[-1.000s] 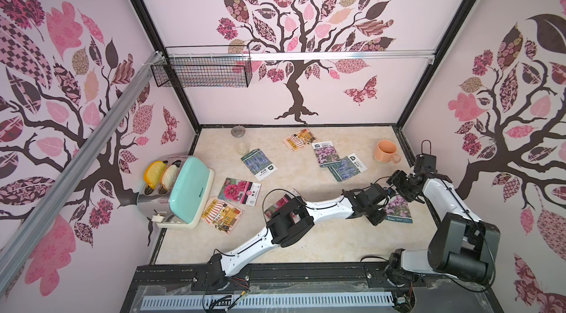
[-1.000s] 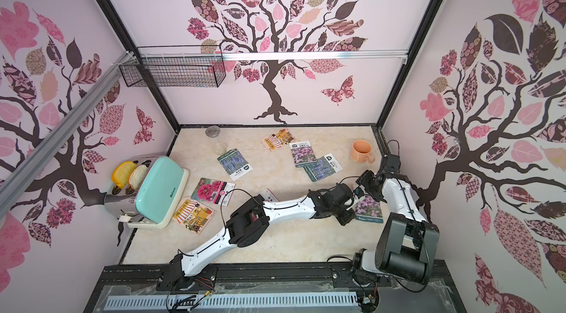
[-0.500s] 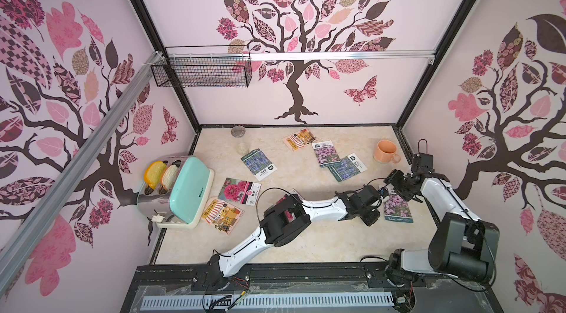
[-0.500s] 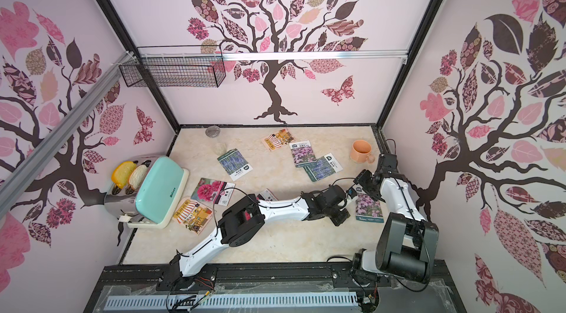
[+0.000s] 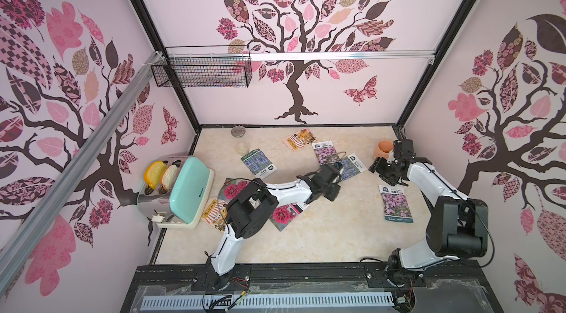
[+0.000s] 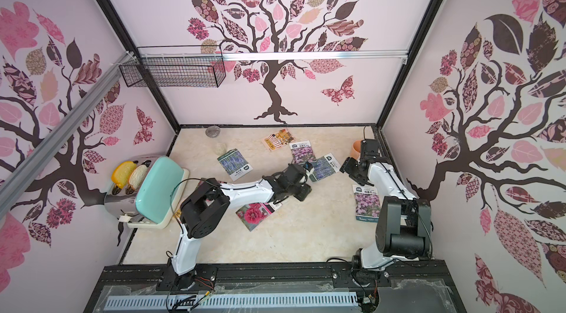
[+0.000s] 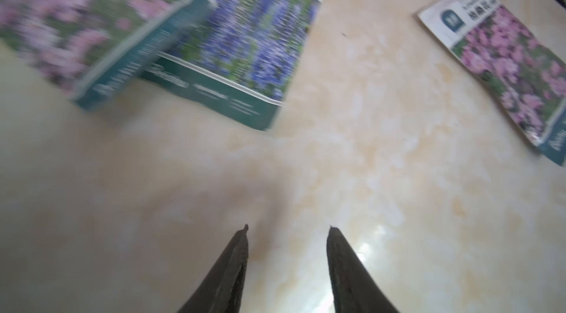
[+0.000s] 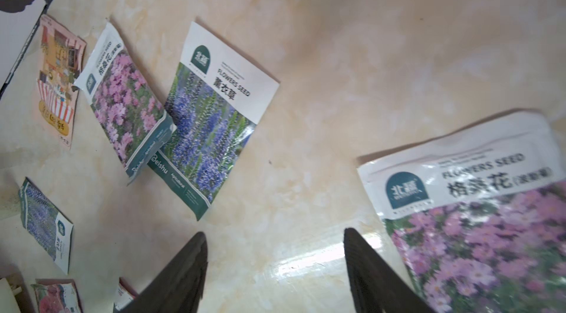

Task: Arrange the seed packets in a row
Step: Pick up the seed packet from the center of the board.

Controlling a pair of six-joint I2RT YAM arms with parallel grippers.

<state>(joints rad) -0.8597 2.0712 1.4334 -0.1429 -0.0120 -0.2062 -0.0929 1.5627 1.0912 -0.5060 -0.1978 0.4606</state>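
Several seed packets lie flat on the marble table [image 5: 321, 234]. At the back are an orange packet [image 5: 300, 139], a pink-purple packet [image 5: 325, 152] overlapping a lavender packet [image 5: 353, 166], and another lavender packet [image 5: 258, 163]. A second pink-purple packet [image 5: 396, 204] lies alone on the right. Red-pink packets [image 5: 283, 213] and another orange packet [image 5: 214, 210] sit near my left arm's elbow. My left gripper [image 5: 337, 172] [image 7: 288, 228] hovers open over bare table before the overlapped lavender packet [image 7: 245, 38]. My right gripper [image 5: 378, 170] [image 8: 274, 234] is open and empty beside the right packet [image 8: 484, 234].
A mint toaster [image 5: 180, 192] with toast stands at the left edge. An orange cup [image 5: 382, 149] stands behind my right gripper. A glass jar [image 5: 242, 148] and its lid [image 5: 237, 131] are at the back. A wire basket [image 5: 203, 71] hangs on the wall.
My left gripper has opened and drawn back to the left, away from the right pink-purple packet, which stays on the table. My right gripper has shifted slightly toward the back.
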